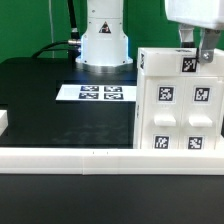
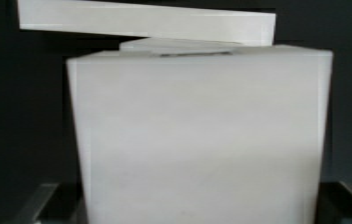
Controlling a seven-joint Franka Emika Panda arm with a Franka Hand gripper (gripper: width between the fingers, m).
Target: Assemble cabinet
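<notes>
White plastic cabinet (image 1: 178, 108) stands upright at the exterior view's right, against the border rail (image 1: 70, 158), probably for support. The gripper (image 1: 203, 52) reaches its top; whether it grasps, I cannot tell.

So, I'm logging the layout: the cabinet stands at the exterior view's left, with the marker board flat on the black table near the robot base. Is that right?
Not quite. The cabinet stands at the exterior view's right, not its left. The rest holds: the marker board lies flat on the black table near the robot base. The exterior view shows this.
</notes>
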